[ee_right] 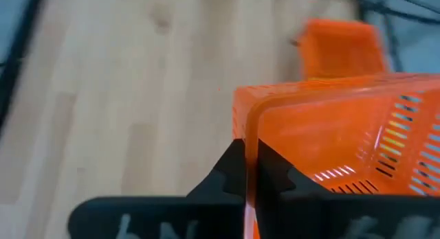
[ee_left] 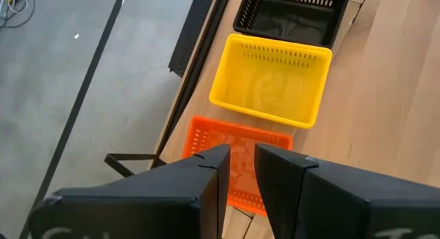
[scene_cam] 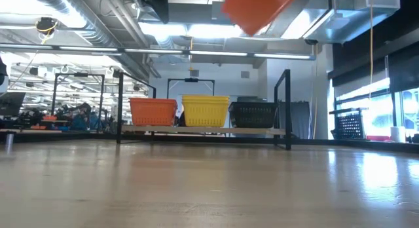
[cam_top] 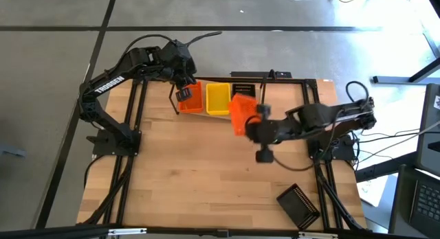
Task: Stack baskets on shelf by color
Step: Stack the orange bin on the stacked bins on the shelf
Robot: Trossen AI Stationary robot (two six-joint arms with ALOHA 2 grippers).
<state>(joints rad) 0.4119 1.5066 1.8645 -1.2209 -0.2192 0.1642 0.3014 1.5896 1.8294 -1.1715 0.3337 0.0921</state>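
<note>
Glossy mesh plastic baskets [ee_left: 269, 77], smooth wood tabletop [cam_top: 206, 177].

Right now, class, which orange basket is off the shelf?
The orange basket gripped in the right pincer, held tilted in the air; the other orange basket sits on the shelf.

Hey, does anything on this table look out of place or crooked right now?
Yes. One black basket lies alone near the table's front right corner, turned askew, far from the shelf where the orange, yellow and black baskets sit in a row. Also, the right gripper holds an orange basket tilted in mid-air, pinched by its rim.
</note>
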